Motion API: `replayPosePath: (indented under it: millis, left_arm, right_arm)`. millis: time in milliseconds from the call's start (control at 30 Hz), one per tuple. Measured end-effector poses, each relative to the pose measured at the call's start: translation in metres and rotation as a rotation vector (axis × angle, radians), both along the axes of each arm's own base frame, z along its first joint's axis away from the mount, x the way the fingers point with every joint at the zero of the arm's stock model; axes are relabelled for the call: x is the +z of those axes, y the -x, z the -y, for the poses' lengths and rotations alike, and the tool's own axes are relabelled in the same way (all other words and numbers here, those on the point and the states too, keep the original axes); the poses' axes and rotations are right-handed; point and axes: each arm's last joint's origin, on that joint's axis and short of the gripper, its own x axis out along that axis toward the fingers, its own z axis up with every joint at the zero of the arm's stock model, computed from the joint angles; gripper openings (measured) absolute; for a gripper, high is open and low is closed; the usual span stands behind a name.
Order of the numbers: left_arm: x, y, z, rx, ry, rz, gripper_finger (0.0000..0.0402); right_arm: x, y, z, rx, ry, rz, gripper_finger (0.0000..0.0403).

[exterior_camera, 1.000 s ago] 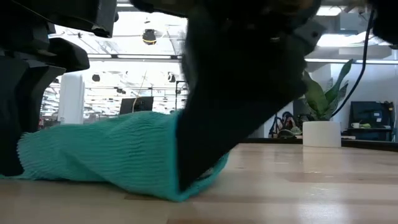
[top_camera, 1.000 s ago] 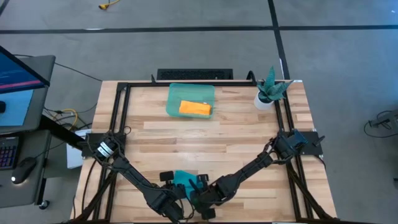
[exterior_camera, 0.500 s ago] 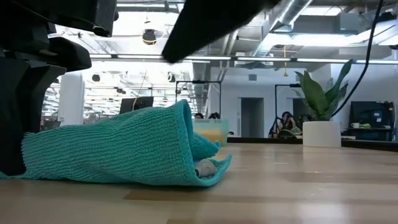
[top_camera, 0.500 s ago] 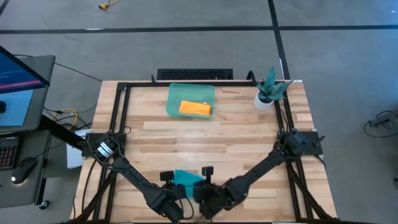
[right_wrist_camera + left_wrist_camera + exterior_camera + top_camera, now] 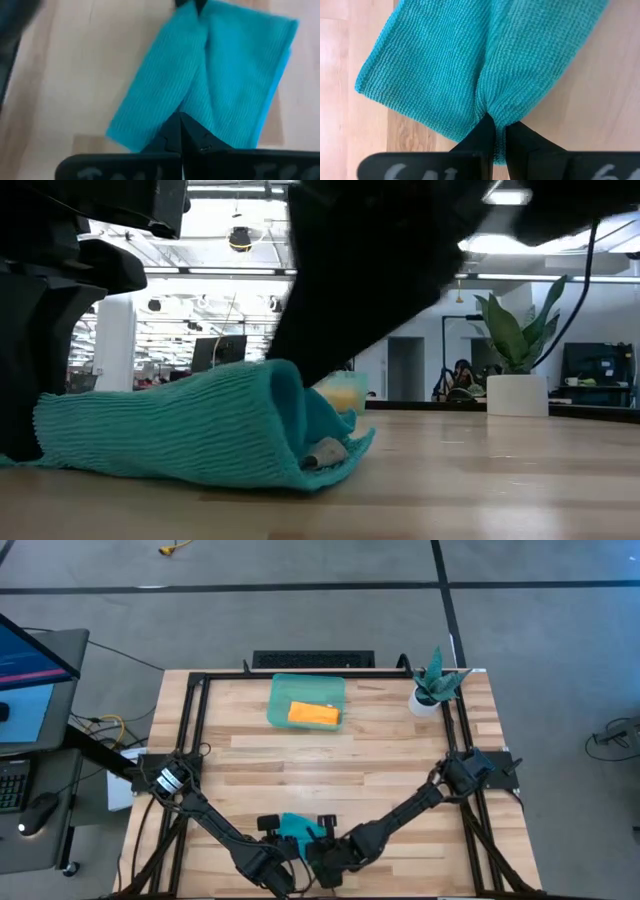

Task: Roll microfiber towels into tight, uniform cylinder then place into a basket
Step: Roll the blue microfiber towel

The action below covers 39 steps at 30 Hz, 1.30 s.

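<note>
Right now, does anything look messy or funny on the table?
A little. The teal towel isn't a neat roll: it lies as a loose, lumpy fold near the table's front edge, bunched where the left pincer pinches it. The right pincer is shut at its other edge. The orange towel sits tidily in the basket.

White potted plant (image 5: pixel 432 688) at the wooden table's (image 5: pixel 380 755) far-right corner

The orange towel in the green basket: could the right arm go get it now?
Probably not right away. The right gripper is shut on the teal towel at the near edge. The orange towel lies uncovered in the basket, so after letting go, likely yes.
</note>
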Motion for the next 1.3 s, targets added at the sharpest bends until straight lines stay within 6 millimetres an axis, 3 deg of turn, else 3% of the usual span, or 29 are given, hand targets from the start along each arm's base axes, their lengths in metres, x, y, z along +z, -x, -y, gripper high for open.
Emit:
replayPosePath:
  millis: [167, 533, 667, 1300]
  left_arm:
    - [0.0, 0.0, 0.0, 0.007, 0.0, 0.005, 0.0016]
    - [0.001, -0.002, -0.001, 0.009, -0.033, 0.051, 0.0016]
    - [0.001, -0.001, 0.001, -0.018, -0.101, 0.099, 0.0016]
    - [0.007, 0.02, 0.019, -0.062, -0.115, 0.11, 0.0016]
  right_arm:
    - [-0.015, 0.0, 0.002, -0.038, -0.017, -0.056, 0.0009]
    - [-0.013, -0.003, 0.002, 0.012, -0.085, -0.079, 0.001]
    - [-0.024, -0.005, 0.01, -0.031, -0.086, -0.124, 0.001]
    - [-0.027, -0.006, 0.014, -0.024, -0.09, -0.145, 0.0011]
